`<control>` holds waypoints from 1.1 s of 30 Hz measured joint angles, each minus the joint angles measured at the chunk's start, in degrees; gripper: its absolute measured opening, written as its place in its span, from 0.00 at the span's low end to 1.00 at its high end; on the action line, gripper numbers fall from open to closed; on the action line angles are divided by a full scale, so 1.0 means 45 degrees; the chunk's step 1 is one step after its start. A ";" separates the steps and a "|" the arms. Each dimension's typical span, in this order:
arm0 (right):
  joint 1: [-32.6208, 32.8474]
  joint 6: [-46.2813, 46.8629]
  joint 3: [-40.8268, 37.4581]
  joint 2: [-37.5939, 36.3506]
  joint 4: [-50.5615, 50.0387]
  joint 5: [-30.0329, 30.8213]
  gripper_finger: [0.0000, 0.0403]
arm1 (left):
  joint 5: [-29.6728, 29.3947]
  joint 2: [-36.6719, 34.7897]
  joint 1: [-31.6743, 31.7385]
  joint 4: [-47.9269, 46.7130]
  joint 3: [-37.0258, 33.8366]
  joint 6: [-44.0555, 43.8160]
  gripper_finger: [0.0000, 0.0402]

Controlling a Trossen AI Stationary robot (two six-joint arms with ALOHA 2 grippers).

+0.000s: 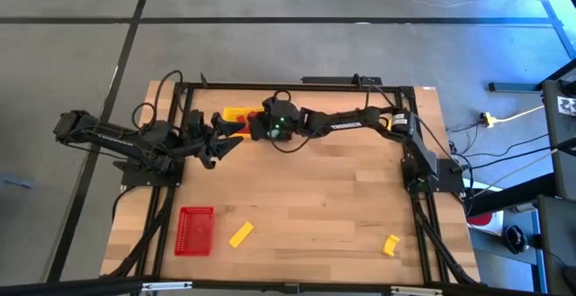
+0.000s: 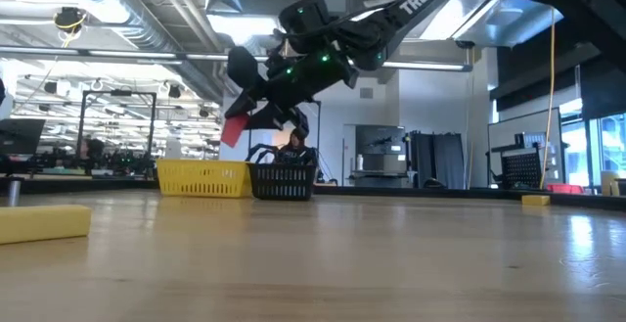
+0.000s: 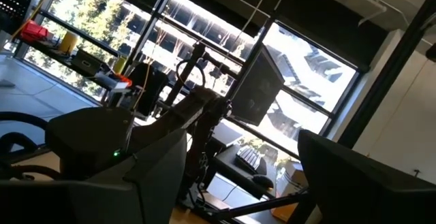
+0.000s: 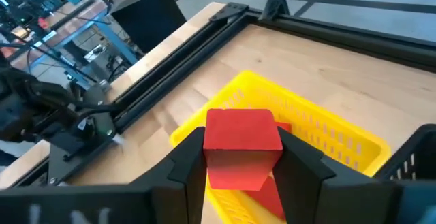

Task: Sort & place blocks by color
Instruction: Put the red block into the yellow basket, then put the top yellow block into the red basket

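We note the right hand point(image 4: 243, 161) clamped on a small solid red block point(image 4: 242, 146), held in the air above the slotted yellow plastic basket point(image 4: 327, 132) at the far edge of the wooden surface point(image 1: 315, 197). The left hand point(image 1: 225, 146) waits beside it, fingers spread and empty. A slotted black basket point(image 2: 284, 181) stands against the yellow one. Two yellow blocks point(image 1: 240, 234) point(image 1: 391, 245) lie near the front edge, the first beside a slotted red basket point(image 1: 194, 230).
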 joint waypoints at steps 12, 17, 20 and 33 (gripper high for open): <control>-0.0269 0.0426 0.0000 0.0000 0.0099 -0.0156 0.70 | 0.0000 0.0000 0.0005 -0.0005 0.0000 0.0013 0.68; -0.0530 0.0405 -0.0004 -0.0082 -0.0032 -0.1401 0.72 | 0.0000 0.0000 0.0004 -0.0005 0.0000 0.0015 0.68; -0.0746 0.0004 -0.0028 -0.0575 -0.0717 -0.2589 0.72 | 0.0000 0.0000 0.0000 -0.0024 0.0000 0.0015 0.68; -0.0279 -0.3486 -0.5894 -0.7331 -0.3652 -0.3165 0.69 | 0.0022 0.0000 0.0005 -0.0058 0.0005 0.0661 0.68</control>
